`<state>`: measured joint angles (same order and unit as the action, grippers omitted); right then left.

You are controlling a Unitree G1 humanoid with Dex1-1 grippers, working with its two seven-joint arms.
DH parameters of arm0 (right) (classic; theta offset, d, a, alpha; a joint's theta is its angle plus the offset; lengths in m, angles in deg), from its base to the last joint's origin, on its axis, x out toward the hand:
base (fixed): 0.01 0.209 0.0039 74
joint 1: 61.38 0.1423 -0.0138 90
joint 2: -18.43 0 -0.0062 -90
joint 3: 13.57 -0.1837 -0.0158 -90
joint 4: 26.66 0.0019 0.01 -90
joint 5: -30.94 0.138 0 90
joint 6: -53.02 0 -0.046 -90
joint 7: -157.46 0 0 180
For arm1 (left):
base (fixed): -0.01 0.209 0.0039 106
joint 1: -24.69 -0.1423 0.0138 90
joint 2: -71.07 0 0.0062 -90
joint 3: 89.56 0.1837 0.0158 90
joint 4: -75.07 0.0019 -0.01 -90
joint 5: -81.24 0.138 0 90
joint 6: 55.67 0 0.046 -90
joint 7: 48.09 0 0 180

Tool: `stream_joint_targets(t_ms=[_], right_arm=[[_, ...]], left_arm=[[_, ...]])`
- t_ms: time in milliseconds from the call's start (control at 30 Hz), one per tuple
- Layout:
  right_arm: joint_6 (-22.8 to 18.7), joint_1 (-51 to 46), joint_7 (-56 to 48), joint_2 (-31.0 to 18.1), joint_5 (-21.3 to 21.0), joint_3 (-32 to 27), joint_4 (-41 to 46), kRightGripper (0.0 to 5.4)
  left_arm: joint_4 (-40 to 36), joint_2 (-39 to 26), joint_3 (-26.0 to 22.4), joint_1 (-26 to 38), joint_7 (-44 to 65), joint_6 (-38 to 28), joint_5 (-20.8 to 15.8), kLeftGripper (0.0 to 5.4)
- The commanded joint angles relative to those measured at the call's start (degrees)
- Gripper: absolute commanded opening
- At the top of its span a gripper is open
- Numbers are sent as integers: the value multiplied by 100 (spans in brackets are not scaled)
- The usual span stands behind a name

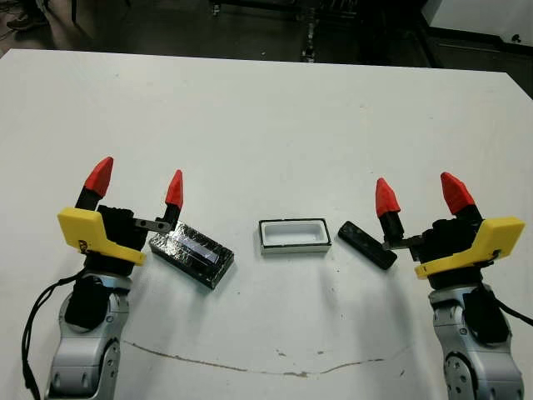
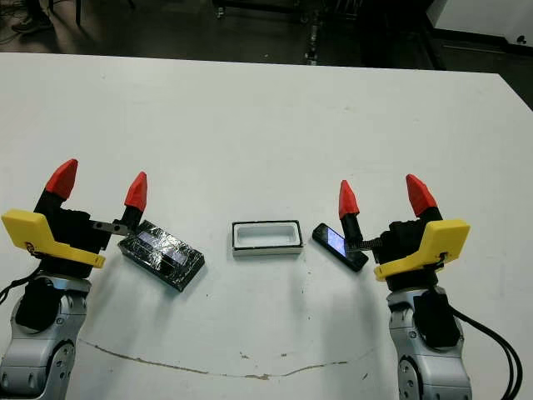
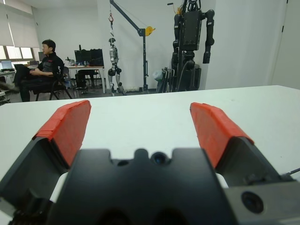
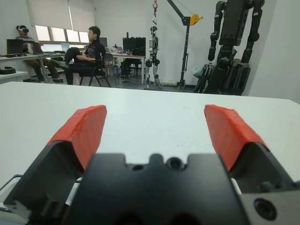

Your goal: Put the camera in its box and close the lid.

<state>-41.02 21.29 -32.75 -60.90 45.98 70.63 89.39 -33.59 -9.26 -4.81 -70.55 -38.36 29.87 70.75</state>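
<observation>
- Both arms are raised from the near edge of the white table (image 1: 266, 108), forearms nearly level, with the red fingertips pointed up and away from the robot.
- The left gripper (image 1: 137, 185) is held with its two fingers spread apart and nothing between them.
- The right gripper (image 1: 419, 196) is likewise spread wide and nothing is gripped.
- The lid (image 1: 192, 255), a glossy black rectangle with a pale stripe along its top, is laid flat and angled just beside the left gripper.
- The box (image 1: 294, 236), a shallow white tray with a black rim, is set open in the middle, between the two grippers.
- The camera (image 1: 366, 244), a slim black bar, is laid at a slant on the table, between the box and the right gripper.
</observation>
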Motion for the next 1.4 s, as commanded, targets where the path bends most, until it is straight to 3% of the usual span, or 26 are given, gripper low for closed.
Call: stream_joint_targets(t_ms=[33,400,600,833,1100,1400], right_arm=[[42,-56,-15,-37,-23,-16,-78,540],[-27,-94,-36,-44,27,-3,-73,540],[-265,-103,-272,-400,91,-108,58,540],[-1593,130,-991,-1667,516,-534,367,540],[-2925,911,-2566,-3303,1266,-724,-508,540],[-3369,1398,-3400,-3712,1460,-352,-936,540]], left_arm=[[42,9,19,-61,-14,53,17,539],[79,28,39,-67,-15,10,29,539],[37,65,33,-54,-66,14,30,539],[41,70,32,-59,-78,3,58,539],[70,107,64,-24,-140,38,117,539],[61,159,60,11,-138,97,63,539]])
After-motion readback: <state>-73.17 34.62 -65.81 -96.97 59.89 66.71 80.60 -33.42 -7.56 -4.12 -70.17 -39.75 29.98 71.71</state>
